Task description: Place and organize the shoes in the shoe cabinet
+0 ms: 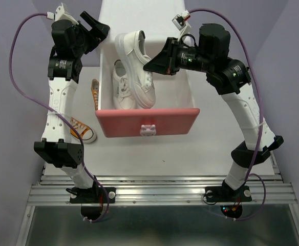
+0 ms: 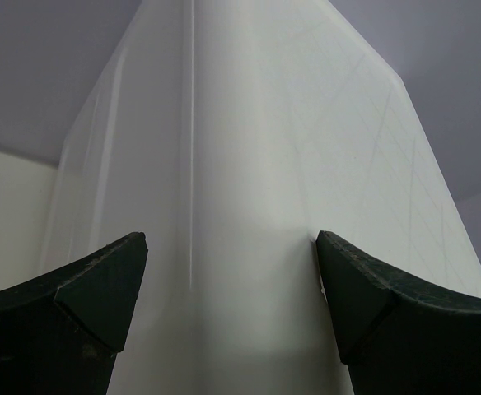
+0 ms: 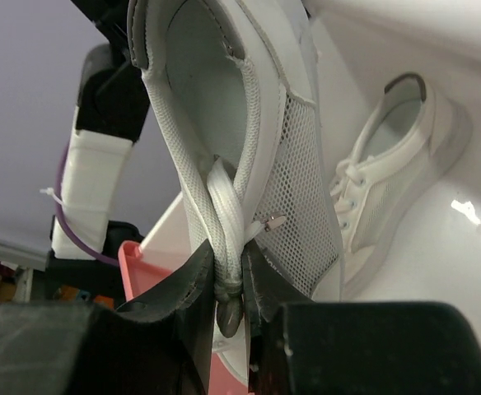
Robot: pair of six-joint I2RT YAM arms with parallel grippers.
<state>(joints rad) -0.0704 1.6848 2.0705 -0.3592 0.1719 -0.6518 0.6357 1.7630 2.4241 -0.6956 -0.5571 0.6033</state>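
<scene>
The worktop (image 1: 190,154) carries the cabinet (image 1: 139,15) at the middle of its far edge. The cabinet's pink drawer (image 1: 139,123) is pulled out toward the near edge.

The left gripper (image 1: 97,28) hangs at the cabinet's near-left corner. In the left wrist view its fingers stand wide apart with nothing between them, and the cabinet (image 2: 249,164) fills the gap (image 2: 232,247).

The right gripper (image 1: 154,65) hangs over the open drawer from the right. The right wrist view shows its jaws pinched tight (image 3: 231,276) on the lace of a white shoe (image 3: 290,164). This white shoe (image 1: 136,61) is tipped onto its side above the drawer. A second white shoe (image 1: 122,87) lies sole-down in the drawer's left half, just beside the first (image 3: 389,173).

Two orange shoes sit on the worktop left of the drawer. One (image 1: 94,92) is against its left wall, the other (image 1: 82,130) nearer the near-left corner.

A cat-face knob (image 1: 148,129) is centred on the drawer front.
</scene>
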